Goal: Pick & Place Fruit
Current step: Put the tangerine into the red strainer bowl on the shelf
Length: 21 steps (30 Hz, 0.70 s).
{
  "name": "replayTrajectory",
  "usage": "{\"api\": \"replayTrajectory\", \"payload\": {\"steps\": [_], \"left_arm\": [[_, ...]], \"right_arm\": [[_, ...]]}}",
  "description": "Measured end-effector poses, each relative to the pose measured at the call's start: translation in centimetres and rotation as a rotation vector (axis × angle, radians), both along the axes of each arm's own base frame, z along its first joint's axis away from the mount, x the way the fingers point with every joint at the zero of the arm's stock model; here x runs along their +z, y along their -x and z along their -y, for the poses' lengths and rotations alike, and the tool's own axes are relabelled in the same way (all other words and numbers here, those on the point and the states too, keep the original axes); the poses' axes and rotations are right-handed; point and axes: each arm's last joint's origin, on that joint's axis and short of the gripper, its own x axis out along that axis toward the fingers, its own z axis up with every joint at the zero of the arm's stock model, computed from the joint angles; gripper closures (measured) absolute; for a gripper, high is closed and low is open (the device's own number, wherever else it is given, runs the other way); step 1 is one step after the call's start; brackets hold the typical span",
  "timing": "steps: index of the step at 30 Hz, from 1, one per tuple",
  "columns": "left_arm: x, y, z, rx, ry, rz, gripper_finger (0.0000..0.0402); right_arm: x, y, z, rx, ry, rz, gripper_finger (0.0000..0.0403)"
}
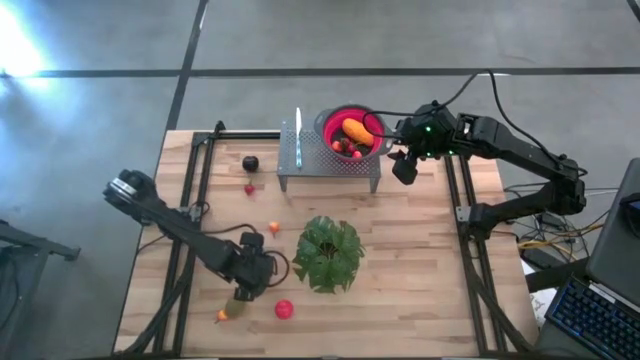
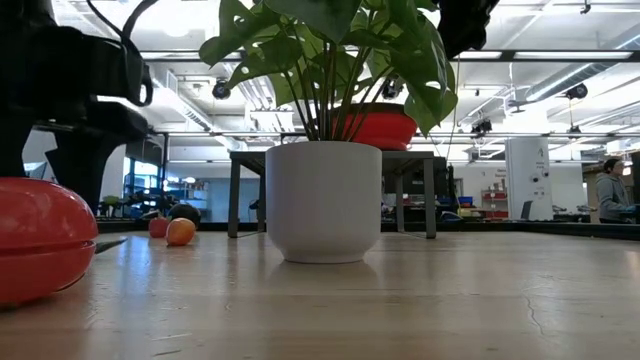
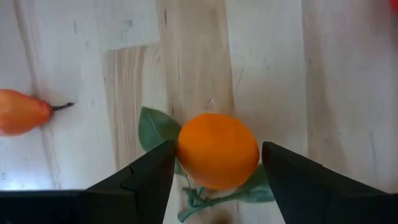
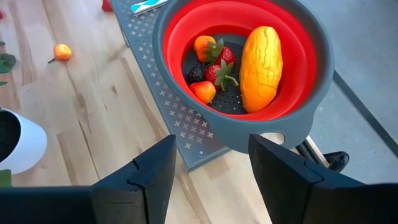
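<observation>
High view: we see the left gripper (image 1: 243, 297) near the tabletop's (image 1: 420, 260) front edge, fingers wide around an orange fruit (image 3: 217, 149); plant (image 1: 328, 253) beside it. Right gripper (image 1: 404, 168), fingers wide, beside the colander (image 1: 327, 120).

This is looking like a robotics lab inside a big open industrial hall. Pipes and strip lights (image 2: 560, 60) are running across a high bare ceiling, and a concrete floor (image 1: 90, 120) is spreading around the wooden table (image 1: 420, 250). Beyond the table, a person (image 2: 610, 185) is standing among benches, and a keyboard (image 1: 590, 315) is sitting beside the table.
</observation>
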Motion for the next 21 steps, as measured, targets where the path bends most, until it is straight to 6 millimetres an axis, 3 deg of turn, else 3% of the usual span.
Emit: {"api": "replayTrajectory", "payload": {"steps": [9,21], "left_arm": [[-0.65,-0.39,0.18,-0.038,-0.031,0.004,0.0158],[-0.69,-0.37,0.18,-0.044,-0.032,-0.001,0.0213]], "right_arm": [[-0.18,-0.04,0.02,0.0,-0.001,-0.003,0.0231],[-0.25,-0.09,0.03,0.002,0.001,-0.002,0.0256]]}}
